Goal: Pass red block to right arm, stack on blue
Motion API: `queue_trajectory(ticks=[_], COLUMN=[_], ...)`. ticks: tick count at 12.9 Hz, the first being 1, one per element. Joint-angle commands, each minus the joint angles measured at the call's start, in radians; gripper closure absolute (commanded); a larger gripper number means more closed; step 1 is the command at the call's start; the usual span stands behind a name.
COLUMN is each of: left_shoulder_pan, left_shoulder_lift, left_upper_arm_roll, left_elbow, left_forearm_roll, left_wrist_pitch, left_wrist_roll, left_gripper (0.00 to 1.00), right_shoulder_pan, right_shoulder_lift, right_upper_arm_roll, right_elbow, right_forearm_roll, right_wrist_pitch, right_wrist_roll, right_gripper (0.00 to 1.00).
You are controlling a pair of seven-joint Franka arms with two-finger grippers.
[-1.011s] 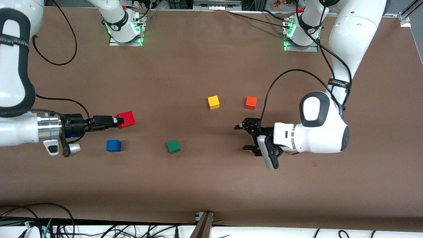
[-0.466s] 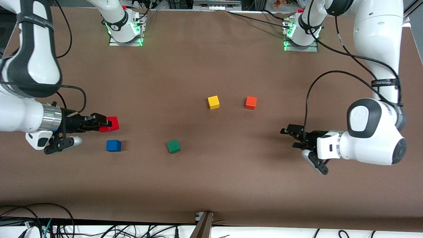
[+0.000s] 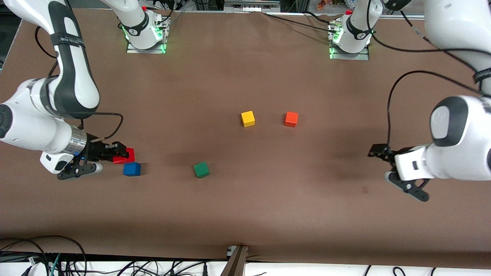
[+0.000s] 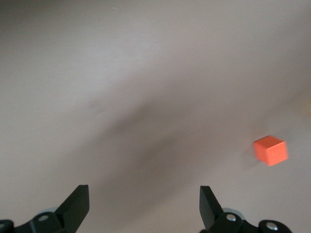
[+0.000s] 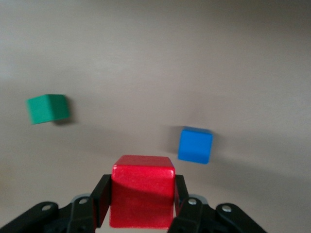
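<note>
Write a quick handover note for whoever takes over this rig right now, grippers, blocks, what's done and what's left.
Right gripper: shut on the red block, in the air beside the blue block, not yet over it.
Left gripper: open, empty, moving away over bare table at the left arm's end.
Blue block: on the table at the right arm's end, nothing on it.
Done: red block is in the right arm's grip.
Left: bring red over blue, set it down squarely, release.

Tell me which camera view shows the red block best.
The right wrist view: the red block fills the foreground, clamped by the right gripper, with the blue block close by. The front view shows the red block small and partly hidden by the fingers. The left wrist view misses it.
</note>
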Motion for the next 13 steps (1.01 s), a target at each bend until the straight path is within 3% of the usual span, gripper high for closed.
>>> queue_trajectory(ticks=[1,5,8,11,13], left_shoulder_pan=[0.037,0.101,0.112,0.179,0.197], left_shoulder_lift=[-0.134,-0.35,-0.475,-0.578,-0.58], left_upper_arm_roll=[0.008,0.008,-0.003,-0.114,-0.153], left_elbow=[-0.06,-0.222,-0.37,-0.508,-0.516], left_forearm_roll=[0.081,0.111,0.121,0.122,0.15], left_wrist_pitch=[-0.012,-0.001,-0.01,-0.019,-0.018], left_wrist_roll=[-0.012,-0.05,-0.256,-0.412,-0.428], left_gripper=[0.0,0.0,0.0,0.0,0.0], right_shoulder_pan=[0.011,0.011,0.01,0.01,0.01], right_shoulder_lift=[-0.001,0.068,0.082,0.091,0.102], right_upper_arm_roll=[-0.002,-0.007,-0.007,-0.008,-0.01], right_elbow=[-0.087,-0.081,-0.083,-0.083,-0.08], right_forearm_roll=[-0.082,-0.1,-0.105,-0.105,-0.116], right_wrist_pitch=[0.137,0.228,0.245,0.248,0.25], right_wrist_roll=[0.034,0.071,0.073,0.073,0.073], right_gripper=[0.91,0.91,0.91,0.91,0.91])
